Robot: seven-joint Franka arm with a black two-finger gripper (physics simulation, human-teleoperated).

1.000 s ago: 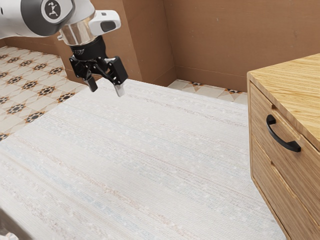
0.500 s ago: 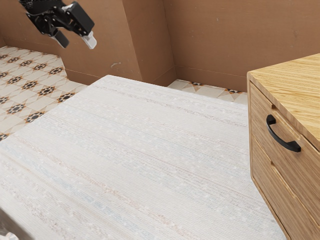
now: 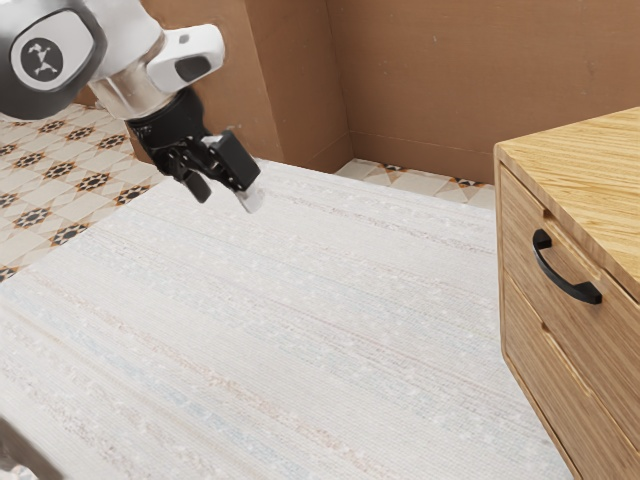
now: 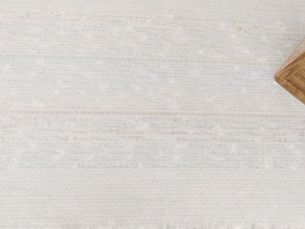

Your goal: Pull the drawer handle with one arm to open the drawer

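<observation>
Drawer handle (image 3: 565, 268), a black curved bar, sits on the upper drawer front (image 3: 520, 225) of the wooden cabinet (image 3: 580, 160) at the exterior view's right. The drawer looks shut, flush with the cabinet face.

My fingers (image 3: 203, 192) stand apart and hold nothing between them. The gripper (image 3: 228, 198) hangs above the far part of the desk (image 3: 300, 330), at the exterior view's left, and it is tilted down and toward the right. It is well apart from the handle, with only bare desk between them. In the wrist view I see the white woven desk (image 4: 143, 119) under my hand and one wooden corner of the cabinet (image 4: 293, 76) at the edge.

I judge that the approach is not yet begun, so nothing of the task is done. Several things could go wrong from here:
- The hand points downward now. If I do not turn it to face the drawer front, the fingers may strike the wood or the cabinet corner.
- If I come in too low, they may scrape the desk.
- If the fingers close beside the bar and not around it, the pull will slip off.
- A pull that is not straight out from the drawer front may also jam the drawer.
</observation>
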